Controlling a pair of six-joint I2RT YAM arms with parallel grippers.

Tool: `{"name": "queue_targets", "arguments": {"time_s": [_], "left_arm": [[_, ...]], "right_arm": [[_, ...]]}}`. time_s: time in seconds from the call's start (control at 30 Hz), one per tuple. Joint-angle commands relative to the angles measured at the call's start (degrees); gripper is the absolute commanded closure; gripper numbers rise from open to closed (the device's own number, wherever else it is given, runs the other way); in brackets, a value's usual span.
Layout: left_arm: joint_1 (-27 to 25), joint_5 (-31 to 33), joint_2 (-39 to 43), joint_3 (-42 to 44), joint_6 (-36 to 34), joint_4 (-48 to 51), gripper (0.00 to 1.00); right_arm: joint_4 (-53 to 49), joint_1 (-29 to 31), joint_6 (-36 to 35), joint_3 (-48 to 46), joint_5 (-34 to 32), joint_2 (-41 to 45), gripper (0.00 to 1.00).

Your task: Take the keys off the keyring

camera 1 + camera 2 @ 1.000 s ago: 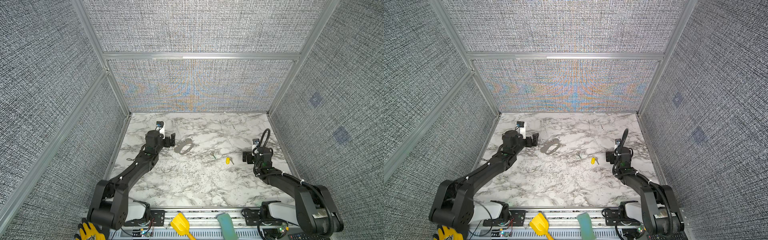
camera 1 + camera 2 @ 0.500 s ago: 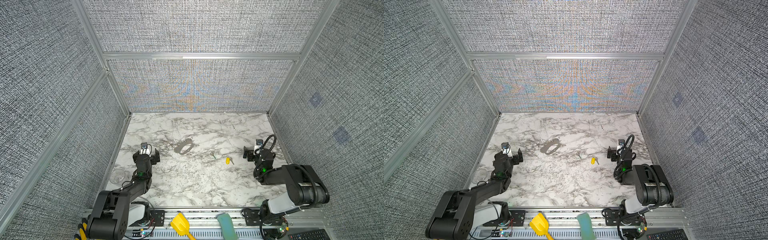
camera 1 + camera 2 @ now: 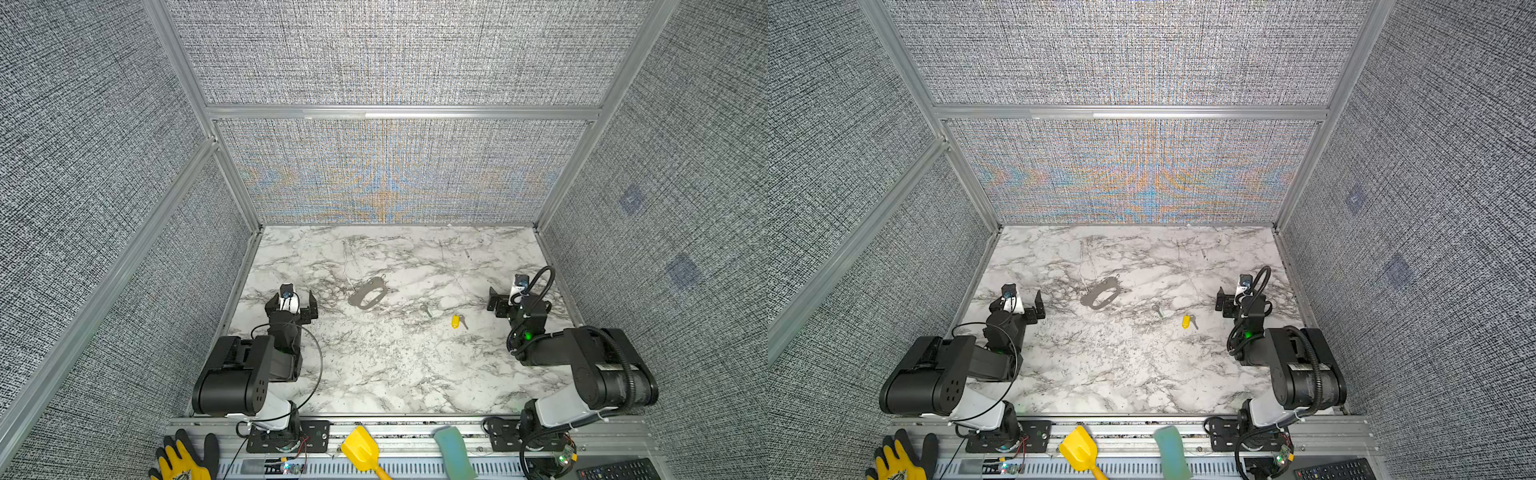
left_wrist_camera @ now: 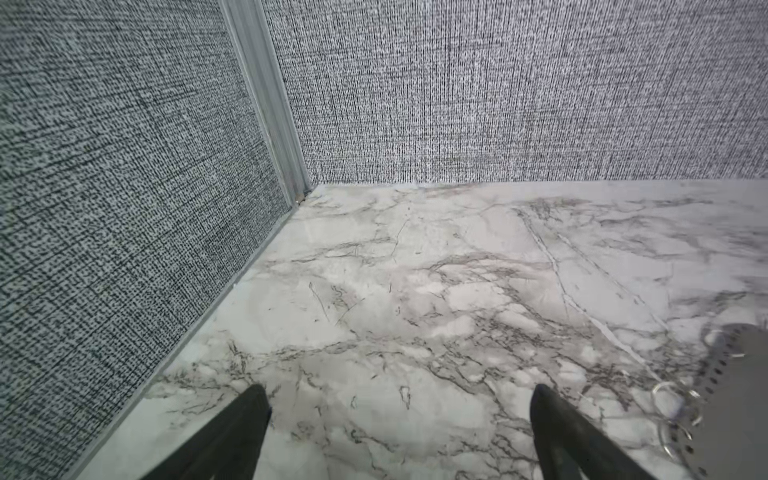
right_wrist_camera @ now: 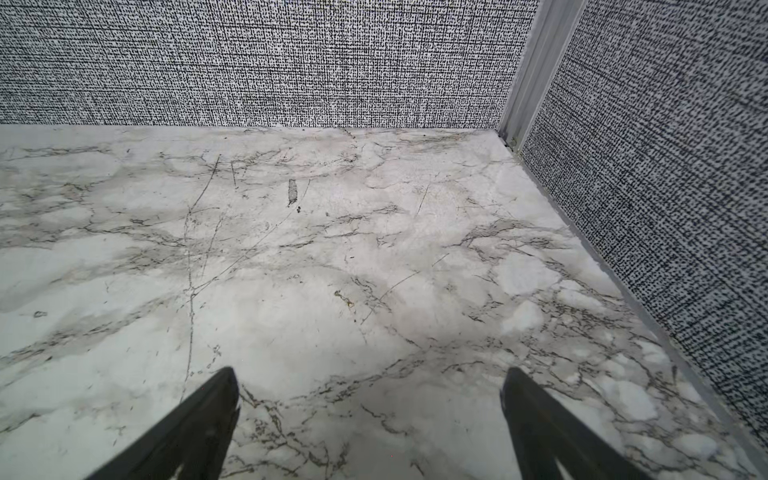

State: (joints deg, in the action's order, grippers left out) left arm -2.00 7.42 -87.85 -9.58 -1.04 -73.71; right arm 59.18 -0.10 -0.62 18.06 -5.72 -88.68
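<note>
Keys (image 3: 456, 321): two, apart from one keyring (image 3: 368, 294); left claw (image 4: 397, 390), right claw (image 5: 370, 374) both spread, empty.

Left claw (image 3: 1017, 306) and right claw (image 3: 1232, 300) gape, empty. Keyring (image 3: 1100, 296) lies flat, right of left claw. Yellow key (image 3: 1186, 322) and green key (image 3: 1158, 311) loose, left of right claw, apart from keyring.

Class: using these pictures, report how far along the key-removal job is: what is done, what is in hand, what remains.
Done: the yellow-tagged key and the teal-tagged key lie loose on the table, apart from the keyring. In hand: nothing; the left end effector and right end effector are open and empty. Left: seemingly nothing; no key shows on the keyring.
</note>
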Motion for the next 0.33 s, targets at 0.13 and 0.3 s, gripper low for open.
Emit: {"name": "queue_targets", "arguments": {"time_s": [0.13, 0.3], "left_arm": [[0.1, -1.3, -0.1, -0.1, 0.4, -3.4, 0.01], [0.0, -1.2, 0.0, 0.1, 0.0, -3.8, 0.01]], "right_arm": [[-1.1, 0.0, 0.6, 1.0, -0.3, -0.5, 0.01], [-0.3, -0.4, 1.0, 0.3, 0.0, 0.2, 0.01]]}}
